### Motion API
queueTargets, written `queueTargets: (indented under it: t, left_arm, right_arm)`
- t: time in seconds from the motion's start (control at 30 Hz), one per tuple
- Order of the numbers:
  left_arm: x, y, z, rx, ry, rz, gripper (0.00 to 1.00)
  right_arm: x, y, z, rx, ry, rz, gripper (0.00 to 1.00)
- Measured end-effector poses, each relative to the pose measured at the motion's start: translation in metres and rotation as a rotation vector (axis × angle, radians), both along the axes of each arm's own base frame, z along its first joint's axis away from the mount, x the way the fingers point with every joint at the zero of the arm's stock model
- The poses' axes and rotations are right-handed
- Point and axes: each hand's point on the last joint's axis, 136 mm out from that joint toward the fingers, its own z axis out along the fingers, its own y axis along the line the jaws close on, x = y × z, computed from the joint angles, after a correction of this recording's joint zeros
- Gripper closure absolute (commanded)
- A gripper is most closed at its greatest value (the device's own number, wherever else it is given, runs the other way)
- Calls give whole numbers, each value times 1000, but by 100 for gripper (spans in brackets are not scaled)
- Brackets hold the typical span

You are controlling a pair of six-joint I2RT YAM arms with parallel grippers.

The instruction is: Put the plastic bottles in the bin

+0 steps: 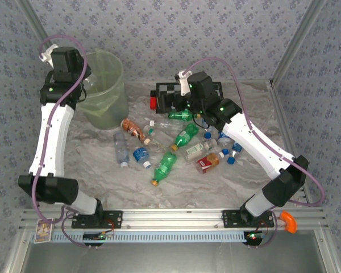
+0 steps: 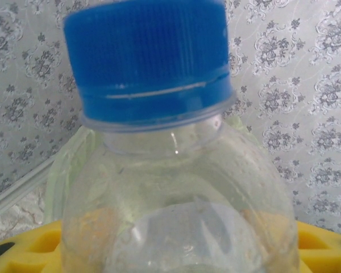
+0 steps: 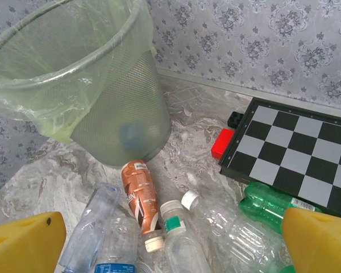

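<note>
LEFT ARM POISED OVER THE BIN: A clear blue-capped bottle (image 2: 170,199) sits pinched low on its body between the yellow fingers (image 2: 23,250) of the left jaws, which are closed partway around it, with the cap (image 2: 148,57) pointing back toward the wrist. The left arm (image 1: 54,131) holds it up at the rim of the bin (image 1: 105,105). The bin's pale-green edge shows just behind the bottle in the wrist view, a position that looks chosen so that letting go drops the bottle straight inside. A bluish shape shows faintly through the bin's mesh wall (image 3: 119,114); what it is cannot be told. Other plastic bottles lie loose on the marbled counter (image 1: 91,170) between the two arms: an orange-brown bottle (image 1: 133,129) nearest the bin, green bottles (image 1: 166,166), clear ones, and a red-labelled bottle (image 1: 207,163) further right. Above that heap the right jaws hang wide open and empty, their fingers (image 3: 23,242) spread either side of the clutter, apparently lined up for the next pick. A checkerboard (image 1: 163,92) lies at the back of the counter and is no part of the job.
</note>
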Motion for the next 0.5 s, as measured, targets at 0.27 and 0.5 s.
queueTargets:
  t: [0.27, 0.5]
  left_arm:
    - [46, 18, -27, 0, 67, -12, 41]
    - [72, 18, -73, -26, 188, -39, 38]
  right_arm:
    - [-2, 2, 7, -6, -18, 0, 1]
    - [-3, 2, 6, -19, -22, -5, 1]
